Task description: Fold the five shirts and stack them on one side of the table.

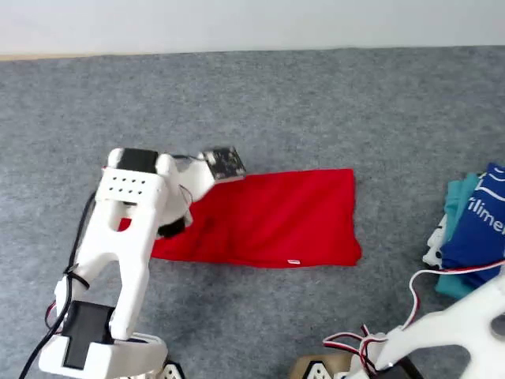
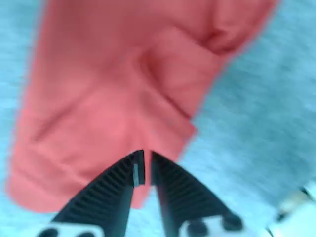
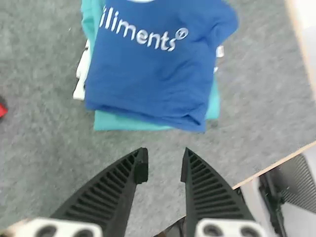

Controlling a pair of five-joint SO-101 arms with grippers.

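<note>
A red shirt (image 1: 268, 217) lies folded into a long rectangle in the middle of the grey table. My left gripper (image 2: 146, 159) hangs over its left end (image 1: 175, 227), fingers pinched together on the red cloth (image 2: 113, 89) near its edge. At the right side sits a stack with a blue printed shirt (image 3: 153, 64) on top, a teal shirt (image 3: 128, 121) under it and white cloth (image 3: 81, 74) at the bottom. My right gripper (image 3: 162, 165) stands open over bare table just in front of that stack (image 1: 477, 229).
The table's right edge (image 3: 276, 165) runs close beside the stack. Open grey surface (image 1: 260, 110) spreads behind the red shirt. The right arm's white link and cables (image 1: 442, 332) lie along the front right.
</note>
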